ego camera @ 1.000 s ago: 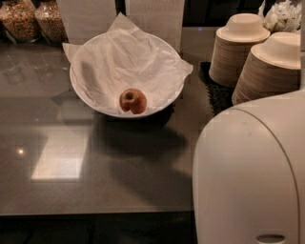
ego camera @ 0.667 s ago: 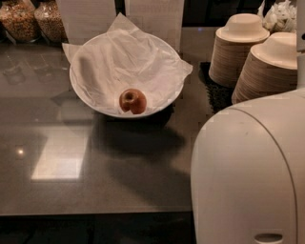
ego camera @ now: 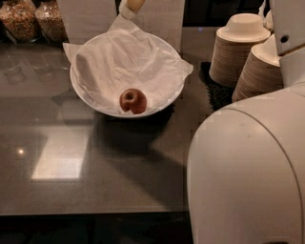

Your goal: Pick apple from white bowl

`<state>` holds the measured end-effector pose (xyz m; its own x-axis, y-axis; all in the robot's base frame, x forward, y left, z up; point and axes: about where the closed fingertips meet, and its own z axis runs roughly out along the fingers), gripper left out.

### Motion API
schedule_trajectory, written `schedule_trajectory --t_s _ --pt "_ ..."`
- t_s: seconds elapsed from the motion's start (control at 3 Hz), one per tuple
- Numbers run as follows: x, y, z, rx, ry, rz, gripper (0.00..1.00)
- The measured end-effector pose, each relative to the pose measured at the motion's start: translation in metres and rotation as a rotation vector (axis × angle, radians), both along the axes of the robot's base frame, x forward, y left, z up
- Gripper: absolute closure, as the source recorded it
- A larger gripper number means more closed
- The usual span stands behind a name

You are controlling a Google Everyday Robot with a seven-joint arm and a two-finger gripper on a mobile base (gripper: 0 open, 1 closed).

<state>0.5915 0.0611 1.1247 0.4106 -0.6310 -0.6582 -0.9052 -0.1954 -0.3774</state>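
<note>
The hand [ego camera: 131,5] shows only as a pale tip at the top edge of the camera view, above the far rim of the white bowl [ego camera: 72,81]; whether it is spread or pressed together cannot be told, and it holds nothing that can be seen. The apple [ego camera: 133,101] lies well apart from the hand, on the crinkled paper [ego camera: 124,62] at the bowl's near side, stem dimple up. The bowl stands on the dark table [ego camera: 119,167]. To the right of the hand rise stacks of beige bowls [ego camera: 238,52], to its left stand jars [ego camera: 19,19], and the robot's white body [ego camera: 248,167] fills the near right corner. The step looks like the approach, with the grasp not yet made. The next move likely calls for bringing the hand across the bowl, down over the apple, and clear of the paper.
</note>
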Motion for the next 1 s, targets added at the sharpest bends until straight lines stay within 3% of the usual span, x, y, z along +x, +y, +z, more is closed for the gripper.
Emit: schedule_trajectory --t_s 0.33,0.67,1.0 --pt "0.006 0.008 -0.017 -0.003 0.034 -0.005 0.0" --pt "0.01 0.013 -0.016 0.011 0.027 -0.012 0.0" --pt "0.009 0.005 -0.027 0.07 0.059 -0.019 0.0"
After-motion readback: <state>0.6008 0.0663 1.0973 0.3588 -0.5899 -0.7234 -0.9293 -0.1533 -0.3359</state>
